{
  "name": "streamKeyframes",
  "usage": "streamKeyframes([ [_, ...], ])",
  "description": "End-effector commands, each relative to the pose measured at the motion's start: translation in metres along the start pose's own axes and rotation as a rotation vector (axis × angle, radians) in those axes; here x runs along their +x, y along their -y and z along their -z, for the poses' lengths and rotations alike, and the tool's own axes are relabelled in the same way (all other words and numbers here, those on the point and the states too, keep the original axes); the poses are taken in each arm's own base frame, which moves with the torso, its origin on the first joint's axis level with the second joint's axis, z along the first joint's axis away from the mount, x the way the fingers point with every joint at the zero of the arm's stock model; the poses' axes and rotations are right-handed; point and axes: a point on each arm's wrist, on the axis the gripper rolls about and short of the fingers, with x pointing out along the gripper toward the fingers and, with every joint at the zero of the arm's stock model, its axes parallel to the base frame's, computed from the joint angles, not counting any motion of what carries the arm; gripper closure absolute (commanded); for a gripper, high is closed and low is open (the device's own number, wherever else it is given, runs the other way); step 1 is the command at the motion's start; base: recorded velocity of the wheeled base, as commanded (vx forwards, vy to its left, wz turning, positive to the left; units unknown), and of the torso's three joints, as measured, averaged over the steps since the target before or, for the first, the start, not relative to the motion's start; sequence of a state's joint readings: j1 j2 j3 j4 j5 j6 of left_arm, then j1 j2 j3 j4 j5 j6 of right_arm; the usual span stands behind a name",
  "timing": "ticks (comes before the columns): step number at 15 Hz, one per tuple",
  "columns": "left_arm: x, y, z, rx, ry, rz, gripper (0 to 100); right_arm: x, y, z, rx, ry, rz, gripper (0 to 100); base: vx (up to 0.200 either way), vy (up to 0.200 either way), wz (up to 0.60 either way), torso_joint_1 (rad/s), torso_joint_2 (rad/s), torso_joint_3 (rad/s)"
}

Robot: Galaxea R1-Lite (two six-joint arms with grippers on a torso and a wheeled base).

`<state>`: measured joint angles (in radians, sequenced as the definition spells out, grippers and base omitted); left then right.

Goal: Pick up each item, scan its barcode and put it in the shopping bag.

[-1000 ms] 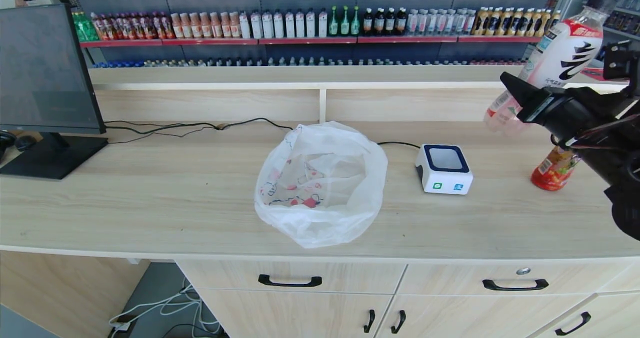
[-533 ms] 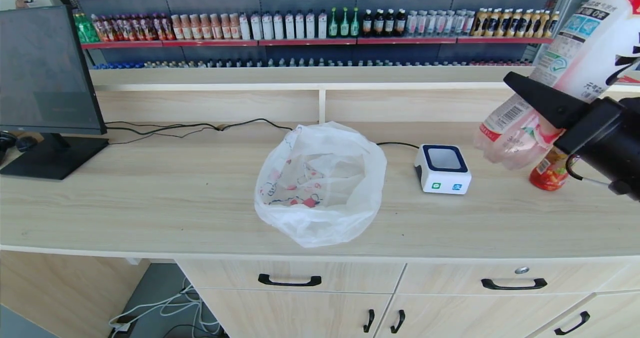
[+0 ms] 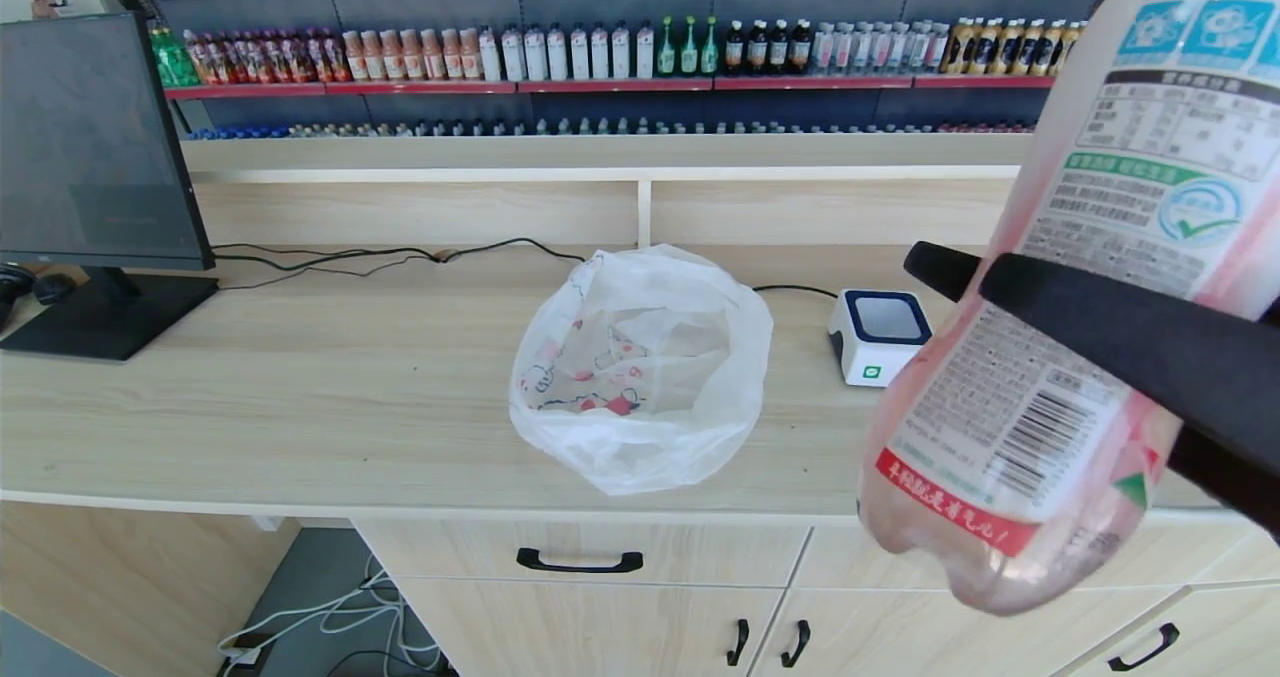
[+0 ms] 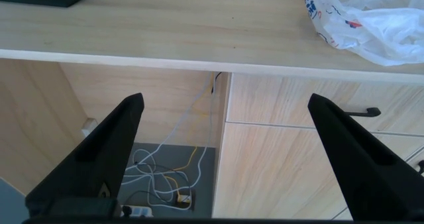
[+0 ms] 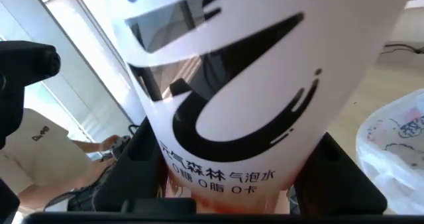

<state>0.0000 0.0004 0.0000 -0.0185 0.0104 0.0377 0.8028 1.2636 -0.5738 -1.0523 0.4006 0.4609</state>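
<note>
Looks like the scan step. The bench (image 3: 300, 407) has the open white shopping bag (image 3: 645, 367) sitting in the middle. The pink-and-white drink bottle (image 3: 1060, 337) is up in the air on the robot's right, close to the head camera. It's tilted, base toward the bench's front edge and cap end up and away. So it's not in the bag, and it doesn't look lined up over the little white scanner (image 3: 880, 332) either, which sits just right of the bag with its window facing up. The barcode (image 3: 1040, 437) faces the head camera rather than the scanner. The next move probably means lowering the bottle and rolling it so the code looks down at the window, then swinging left to the bag. The right arm is raised at the right edge, with the right claw (image 3: 955, 269) clamped across the bottle's lower half. The left claw (image 4: 222, 158) hangs low in front of the cupboards (image 4: 291, 164) under the bench edge, fingers spread wide, holding nothing.
</note>
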Motion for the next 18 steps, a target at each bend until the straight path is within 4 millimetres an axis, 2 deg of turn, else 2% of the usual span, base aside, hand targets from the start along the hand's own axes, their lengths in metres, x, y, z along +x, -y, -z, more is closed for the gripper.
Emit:
streamKeyframes([
  [1, 0.0, 0.0, 0.0, -0.001, 0.0, 0.0, 0, 0.004, -0.009, 0.005, 0.058, -0.023, -0.054, 100, 0.0, 0.0, 0.0, 0.0, 0.0, 0.0],
  [4, 0.0, 0.0, 0.0, -0.001, -0.003, 0.0, 0, 0.015, -0.004, 0.006, 0.154, -0.027, -0.052, 100, 0.0, 0.0, 0.0, 0.0, 0.0, 0.0],
  [6, 0.0, 0.0, 0.0, -0.001, -0.003, 0.0, 0, 0.02, -0.006, -0.002, 0.233, -0.008, -0.068, 100, 0.0, 0.0, 0.0, 0.0, 0.0, 0.0],
  [8, 0.0, 0.0, 0.0, -0.001, -0.004, 0.0, 0, 0.018, -0.006, 0.0, 0.285, -0.027, -0.095, 100, 0.0, 0.0, 0.0, 0.0, 0.0, 0.0],
  [12, 0.0, 0.0, 0.001, -0.002, -0.006, 0.0, 0, 0.007, -0.006, 0.019, 0.32, -0.137, -0.212, 100, 0.0, 0.0, 0.0, 0.0, 0.0, 0.0],
  [16, 0.0, 0.0, 0.0, -0.005, -0.004, 0.0, 0, 0.01, -0.005, 0.013, 0.3, -0.118, -0.223, 100, 0.0, 0.0, 0.0, 0.0, 0.0, 0.0],
  [18, 0.0, 0.0, 0.001, -0.007, -0.006, 0.0, 0, 0.01, 0.005, 0.001, 0.194, -0.055, -0.183, 100, 0.0, 0.0, 0.0, 0.0, 0.0, 0.0],
])
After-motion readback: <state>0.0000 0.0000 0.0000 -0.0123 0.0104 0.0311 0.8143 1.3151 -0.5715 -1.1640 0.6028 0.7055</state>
